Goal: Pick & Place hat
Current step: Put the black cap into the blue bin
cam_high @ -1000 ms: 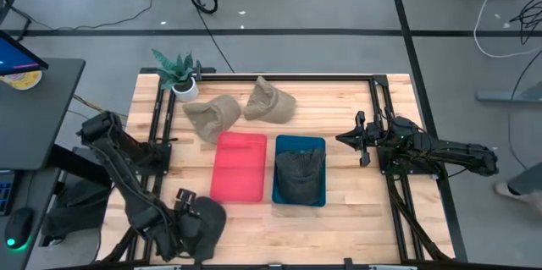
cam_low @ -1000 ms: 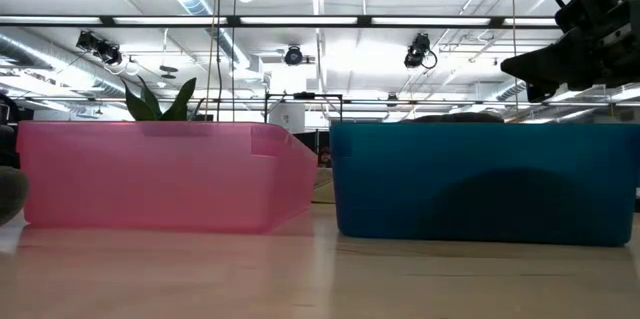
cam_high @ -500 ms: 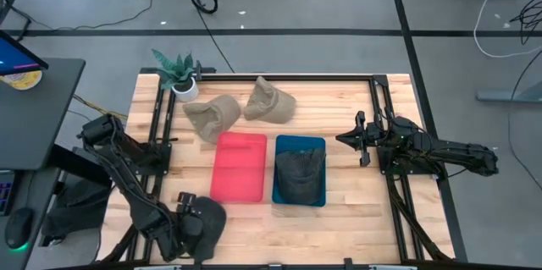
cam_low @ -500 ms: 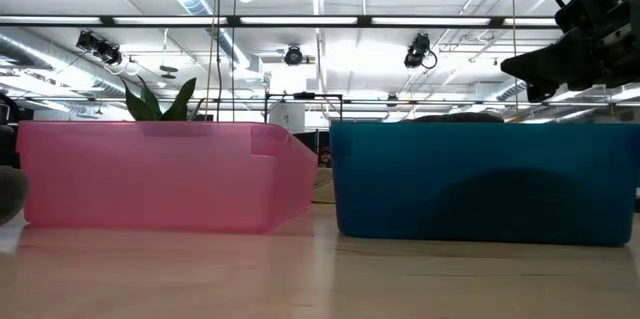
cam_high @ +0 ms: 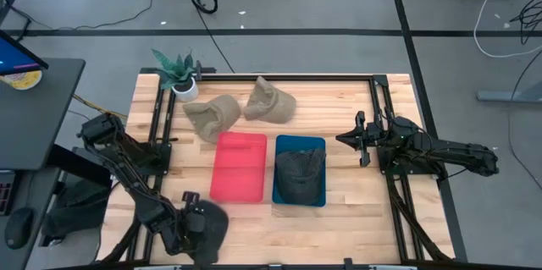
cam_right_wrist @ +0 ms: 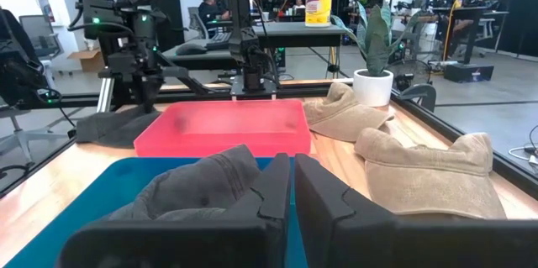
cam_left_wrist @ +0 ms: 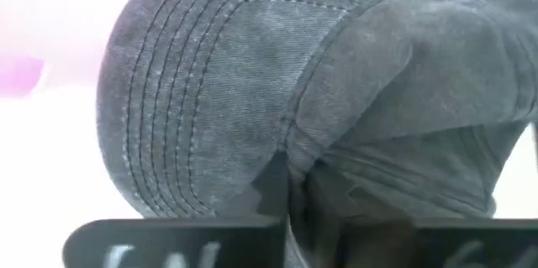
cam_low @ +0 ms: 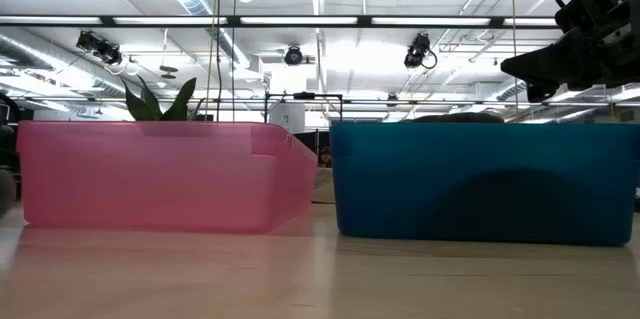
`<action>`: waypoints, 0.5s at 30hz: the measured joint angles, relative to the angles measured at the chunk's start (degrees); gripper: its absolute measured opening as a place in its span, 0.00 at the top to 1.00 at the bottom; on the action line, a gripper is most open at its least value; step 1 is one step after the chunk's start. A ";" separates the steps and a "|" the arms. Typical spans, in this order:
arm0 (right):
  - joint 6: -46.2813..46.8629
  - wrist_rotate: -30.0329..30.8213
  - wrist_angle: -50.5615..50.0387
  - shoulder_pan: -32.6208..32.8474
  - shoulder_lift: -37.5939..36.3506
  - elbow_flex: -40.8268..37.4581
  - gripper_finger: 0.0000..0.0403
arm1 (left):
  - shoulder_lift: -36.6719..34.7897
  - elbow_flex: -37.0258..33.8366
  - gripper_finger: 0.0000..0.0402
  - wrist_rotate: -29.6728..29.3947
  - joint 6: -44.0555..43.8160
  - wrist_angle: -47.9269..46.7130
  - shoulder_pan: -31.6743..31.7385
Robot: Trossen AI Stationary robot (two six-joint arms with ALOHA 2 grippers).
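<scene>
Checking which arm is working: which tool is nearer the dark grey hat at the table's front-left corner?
Left. The left tool is on the dark grey hat; the right tool waits across the table.

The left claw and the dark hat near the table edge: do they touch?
Touching. The left wrist view shows the left claw pinching the dark hat: cloth sits bunched between its closed fingers.

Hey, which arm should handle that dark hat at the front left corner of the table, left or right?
Left. The left gripper is already on the dark hat, whose fabric fills its wrist view. The right gripper hangs shut across the table, past the blue bin.
</scene>
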 joint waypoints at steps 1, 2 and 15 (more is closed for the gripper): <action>0.01 0.00 0.01 0.01 0.00 0.00 0.93 | -0.12 0.00 0.96 0.07 -0.07 0.19 -0.03; 0.01 -0.01 0.01 0.01 0.01 0.00 0.93 | -0.23 0.00 0.96 0.21 -0.14 0.48 -0.04; 0.01 0.00 0.01 0.01 0.01 0.00 0.93 | -1.84 5.68 0.99 0.84 6.06 1.27 1.23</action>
